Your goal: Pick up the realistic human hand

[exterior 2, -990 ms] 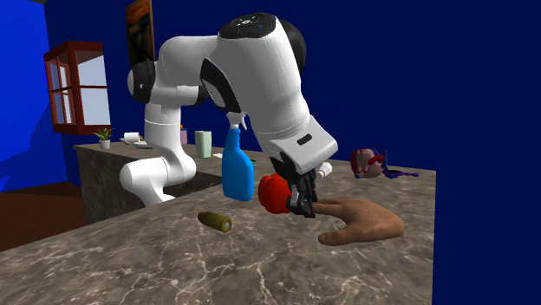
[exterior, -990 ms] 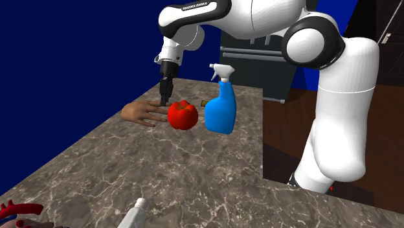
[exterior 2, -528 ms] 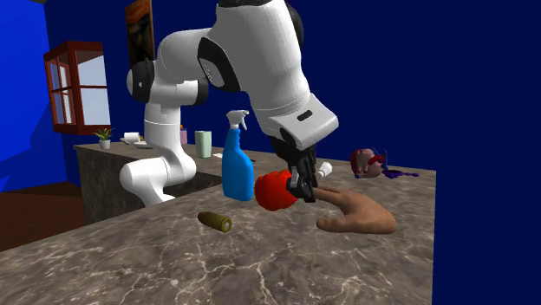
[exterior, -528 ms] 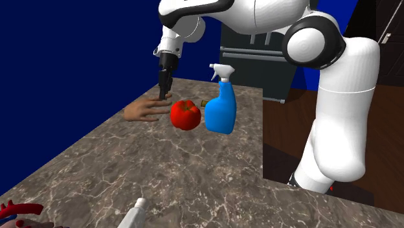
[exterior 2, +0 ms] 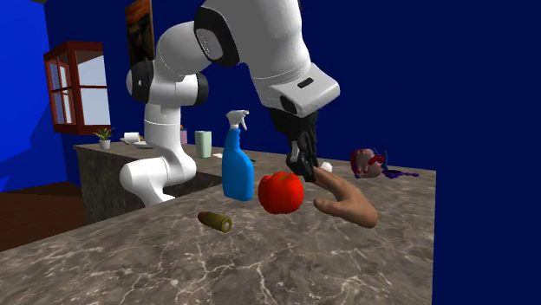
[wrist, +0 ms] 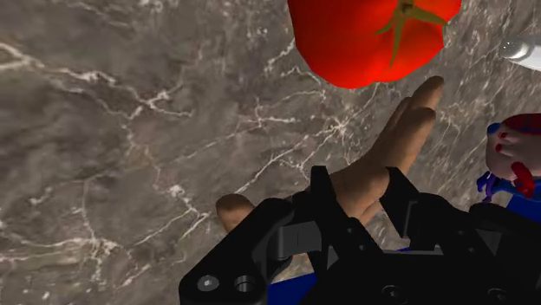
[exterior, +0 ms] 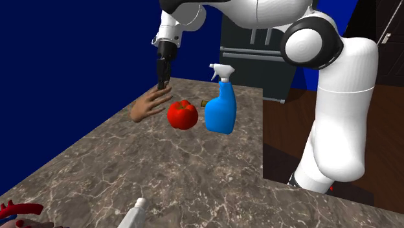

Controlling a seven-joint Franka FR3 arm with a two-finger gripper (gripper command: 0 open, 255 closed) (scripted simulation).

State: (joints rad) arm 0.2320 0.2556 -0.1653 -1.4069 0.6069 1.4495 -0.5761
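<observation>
Shoulder view: the gripper (exterior: 162,80) pinched the flesh-coloured hand (exterior: 149,107) near its fingers, wrist end drooping toward the marble counter (exterior: 162,168), just beside the tomato (exterior: 182,114). Second exterior view: the hand hung slanted from the jaws. Wrist view: the black fingers (wrist: 320,192) clasped it off-centre, so a slow, straight lift seemed wisest, lest it swing or slip

Hand (wrist: 390,147) partly behind claw (wrist: 357,179)
</observation>
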